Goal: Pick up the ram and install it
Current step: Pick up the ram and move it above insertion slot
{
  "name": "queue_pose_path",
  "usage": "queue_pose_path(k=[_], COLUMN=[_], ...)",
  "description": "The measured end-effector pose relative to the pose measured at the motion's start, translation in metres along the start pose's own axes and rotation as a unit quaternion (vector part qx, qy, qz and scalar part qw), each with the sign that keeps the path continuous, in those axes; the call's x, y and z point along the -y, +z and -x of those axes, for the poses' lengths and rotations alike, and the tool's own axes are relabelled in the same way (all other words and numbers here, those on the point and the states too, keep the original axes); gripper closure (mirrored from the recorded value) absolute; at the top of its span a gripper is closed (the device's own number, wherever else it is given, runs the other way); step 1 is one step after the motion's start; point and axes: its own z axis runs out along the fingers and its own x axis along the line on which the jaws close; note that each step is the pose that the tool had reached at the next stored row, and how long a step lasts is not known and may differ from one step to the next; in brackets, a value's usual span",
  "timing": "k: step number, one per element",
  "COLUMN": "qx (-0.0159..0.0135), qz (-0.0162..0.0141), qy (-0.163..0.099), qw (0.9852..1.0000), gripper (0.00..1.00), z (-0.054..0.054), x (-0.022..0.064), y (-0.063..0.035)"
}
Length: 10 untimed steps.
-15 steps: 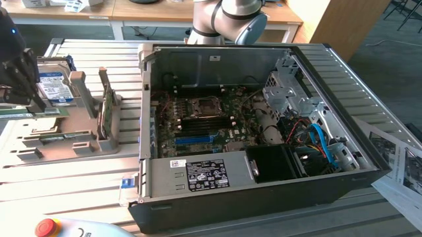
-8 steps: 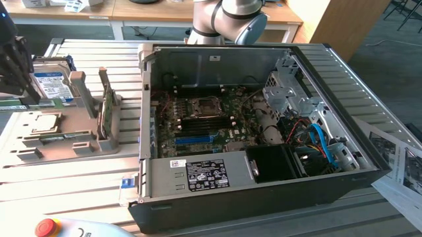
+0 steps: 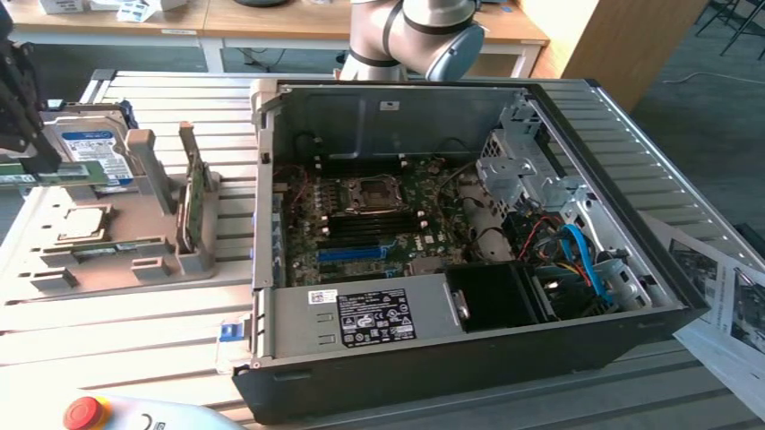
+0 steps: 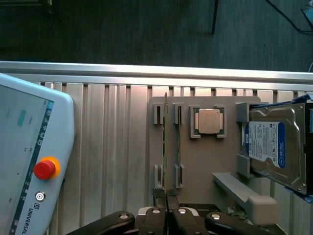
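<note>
Gripper (image 4: 168,208) clamped on the ram (image 4: 166,139) — thin green stick, edge-on, over the grey tray (image 4: 205,161), hard drive (image 4: 271,144) beside.

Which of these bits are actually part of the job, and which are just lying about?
In the job: gripper, shut on the ram; open computer.
Lying about: hard drive, processor, green card, pendant, papers.
</note>
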Motion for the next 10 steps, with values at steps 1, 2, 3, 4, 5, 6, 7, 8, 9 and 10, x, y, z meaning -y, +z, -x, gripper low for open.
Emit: queue_pose_path(k=[1, 2, 3, 4, 5, 6, 7, 8, 9, 10], qx=[-0.0003, -0.0006, -0.0009, -0.0012, -0.0015, -0.002, -0.0023, -0.0028, -0.0031, -0.0034], qz=[0.0, 0.0, 0.0, 0.0, -0.0001, 0.0, 0.0, 0.0, 0.0, 0.0], qy=[0.0, 0.0, 0.0, 0.0, 0.0, 0.0, 0.0, 0.0, 0.0, 0.0], qw=[1.0, 1.0, 1.0, 1.0, 1.0, 1.0, 1.0, 1.0, 1.0, 1.0], gripper=[0.88, 0.88, 0.88, 0.88, 0.88, 0.88, 0.88, 0.88, 0.88, 0.88], z=[0.0, 0.0, 0.0, 0.0, 0.0, 0.0, 0.0, 0.0, 0.0, 0.0], x=[0.0, 0.0, 0.0, 0.0, -0.0001, -0.0001, -0.0001, -0.0001, -0.0001, -0.0001], y=[-0.0026, -0.0053, -0.008, -0.0106, -0.0134, -0.0162, -0.0188, -0.0214, -0.0238, -0.0261])
